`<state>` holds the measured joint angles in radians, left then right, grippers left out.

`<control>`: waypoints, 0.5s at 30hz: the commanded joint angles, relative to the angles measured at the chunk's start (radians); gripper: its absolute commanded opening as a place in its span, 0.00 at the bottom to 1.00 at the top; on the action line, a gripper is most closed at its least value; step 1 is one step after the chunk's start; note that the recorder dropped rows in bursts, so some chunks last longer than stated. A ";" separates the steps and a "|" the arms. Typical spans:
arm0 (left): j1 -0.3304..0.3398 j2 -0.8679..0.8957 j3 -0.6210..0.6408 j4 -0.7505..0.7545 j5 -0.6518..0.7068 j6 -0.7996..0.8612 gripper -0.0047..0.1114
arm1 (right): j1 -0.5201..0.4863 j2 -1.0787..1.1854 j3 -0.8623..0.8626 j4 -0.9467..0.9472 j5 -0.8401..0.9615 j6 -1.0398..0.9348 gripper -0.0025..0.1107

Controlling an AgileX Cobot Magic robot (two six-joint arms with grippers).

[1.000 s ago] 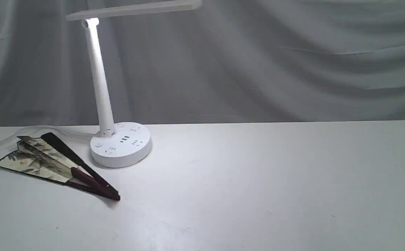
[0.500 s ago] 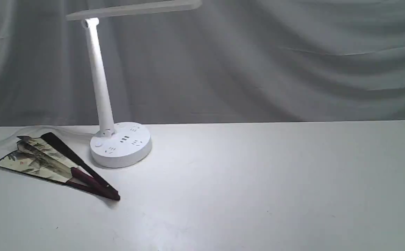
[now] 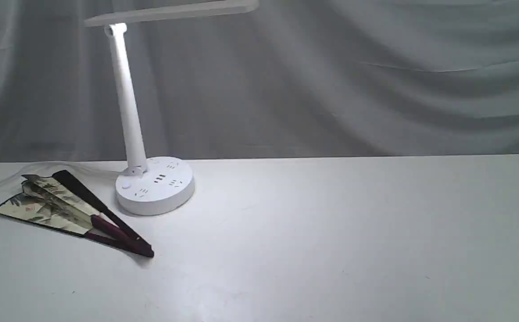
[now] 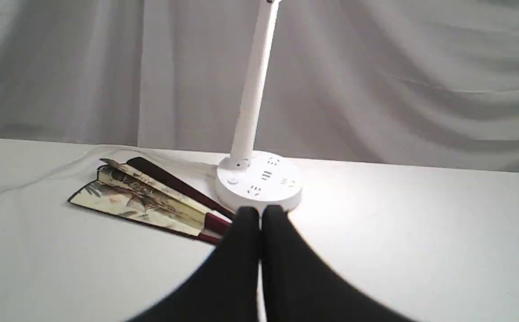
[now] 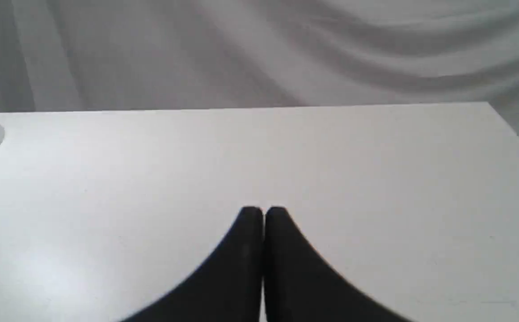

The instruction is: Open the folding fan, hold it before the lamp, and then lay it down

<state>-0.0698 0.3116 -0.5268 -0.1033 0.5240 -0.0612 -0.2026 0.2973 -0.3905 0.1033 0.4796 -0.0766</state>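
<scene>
- Since neither arm shows up in the exterior view, the fan point(image 3: 73, 214) is plainly untouched. It lies flat at the lower left of the frame, only partly spread, with its pivot end pointing toward the middle.
- The lamp point(image 3: 127, 103) stands just beside it at upper left, round base near the fan's dark top guard. Looks like a thin gap between them, but hard to be sure.
- Left gripper point(image 4: 260, 214): tips pressed together, holding nothing, aimed roughly at the pivot end.
- Right gripper point(image 5: 263, 212): same deal, closed up and empty over the bare table point(image 5: 375, 179).
- Handling guess: it's light, the paper pleats crease and tear easily, and the ribs are thin.
- I'd take the stiff maroon guards near the pivot, one per gripper, never the painted paper. They look glossy, so maybe slippery.
</scene>
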 commanded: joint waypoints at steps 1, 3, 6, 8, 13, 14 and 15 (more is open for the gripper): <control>0.000 0.140 -0.056 0.003 -0.028 -0.013 0.05 | -0.006 0.101 -0.007 0.016 -0.064 0.003 0.02; 0.000 0.197 -0.080 0.003 -0.028 -0.013 0.06 | -0.006 0.164 -0.007 0.016 -0.082 0.003 0.03; 0.000 0.298 -0.119 0.003 -0.033 -0.013 0.08 | -0.006 0.253 -0.046 0.016 -0.061 0.003 0.10; 0.000 0.359 -0.133 0.003 -0.042 -0.013 0.10 | -0.006 0.303 -0.085 0.016 -0.049 0.001 0.15; 0.000 0.522 -0.162 0.003 -0.088 -0.013 0.20 | -0.006 0.413 -0.202 0.020 -0.013 0.001 0.29; 0.000 0.541 -0.166 0.003 -0.093 -0.013 0.22 | -0.006 0.436 -0.226 0.020 0.007 0.001 0.30; 0.000 0.579 -0.169 0.003 -0.112 -0.013 0.24 | -0.006 0.461 -0.250 0.020 0.029 0.001 0.32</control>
<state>-0.0698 0.8377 -0.6859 -0.1033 0.4487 -0.0658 -0.2026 0.7283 -0.6073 0.1153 0.4779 -0.0766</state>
